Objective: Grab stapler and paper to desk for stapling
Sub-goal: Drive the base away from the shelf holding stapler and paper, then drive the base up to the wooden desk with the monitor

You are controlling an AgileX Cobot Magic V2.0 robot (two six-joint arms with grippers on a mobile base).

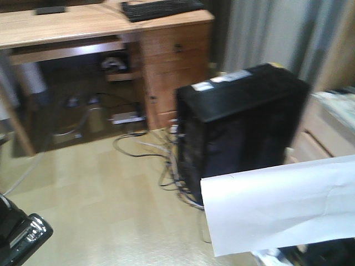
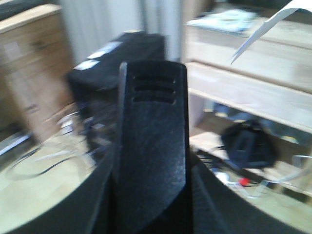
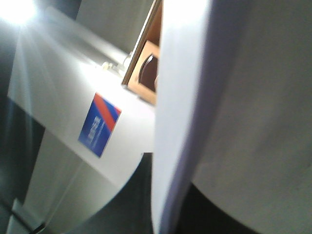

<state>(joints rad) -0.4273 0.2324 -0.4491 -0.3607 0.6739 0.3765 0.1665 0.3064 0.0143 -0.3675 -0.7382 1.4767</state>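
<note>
While the desk sits far off in the upper left of the front view, with a keyboard on its right end, neither task thing is on it. Pale floor lies open across the left and middle. A black tower stands in the centre right, with loose cables trailing between it and the desk's drawers. Grey curtain hangs at upper right, and a pale shelf runs along the right edge.

At the lower left corner, the stapler shows its silvery strip. In the left wrist view it stands upright in the left end effector, gripped from both sides.

The paper hangs in the air at lower right, overlapping the tower's foot. It fills the right half of the right wrist view, carried by the right end effector, whose fingers show on either side of the sheet.
</note>
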